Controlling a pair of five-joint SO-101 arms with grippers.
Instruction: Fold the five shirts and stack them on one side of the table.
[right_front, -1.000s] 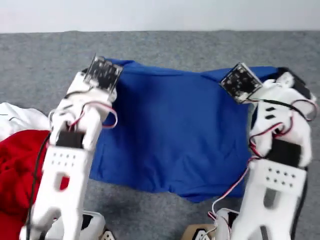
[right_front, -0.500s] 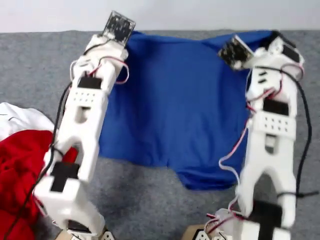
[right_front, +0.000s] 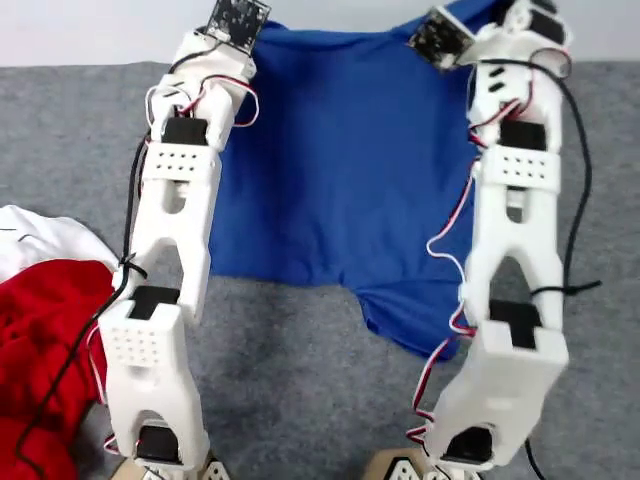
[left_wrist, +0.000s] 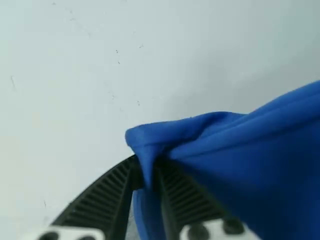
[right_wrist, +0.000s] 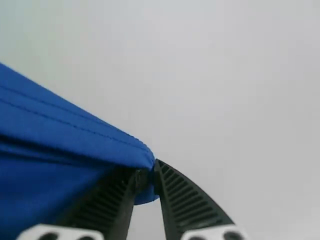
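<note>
The left gripper (left_wrist: 146, 186) is clamped on a bunched fold of the blue shirt (right_front: 340, 160), with the cloth squeezed thin between its ribbed fingers (left_wrist: 107, 192). The right gripper (right_wrist: 145, 181) pinches the shirt's stitched hem. From these two holds the shirt spreads back toward the arm bases, and its lower edge lies on the grey table (right_front: 300, 400).

The cloth looks light, soft and limp, so it will likely sag and fold wherever it is not held. The hem and corners, where the stitching is thicker, seem the safest places to grip. A thin pinch like the right one could slip under a pull.

A red shirt (right_front: 40, 340) and a white shirt (right_front: 40, 240) lie well apart from both grippers, beside the left arm's base.
</note>
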